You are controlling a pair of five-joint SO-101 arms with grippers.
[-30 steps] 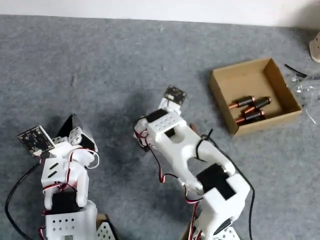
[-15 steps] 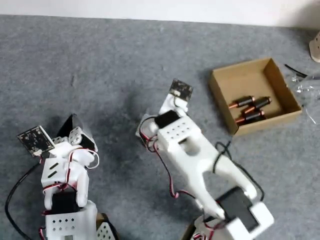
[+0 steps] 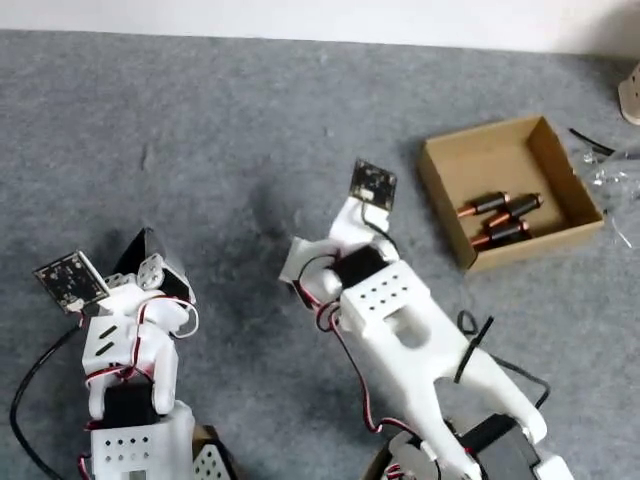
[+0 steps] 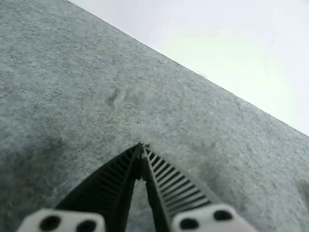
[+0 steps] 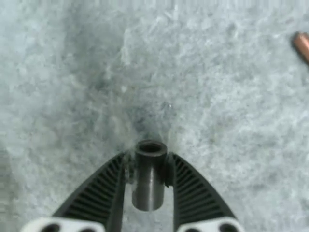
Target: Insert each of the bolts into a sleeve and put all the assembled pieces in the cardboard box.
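Sleeve (image 5: 148,183) in right hand (image 5: 147,157), nearer box (image 3: 490,163)

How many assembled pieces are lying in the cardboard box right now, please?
3 assembled pieces, clustered in the cardboard box: one upper left, one upper right, one below them. None looks hidden.

Right arm (image 3: 400,310): has lifted up from the table over the last second. The wrist end moved back toward the base and slightly toward the box (image 3: 490,160). The camera board (image 3: 372,184) now lies closer to the box's near corner. Elbow and rear links have swung down toward the lower edge of the high view, partly past it.
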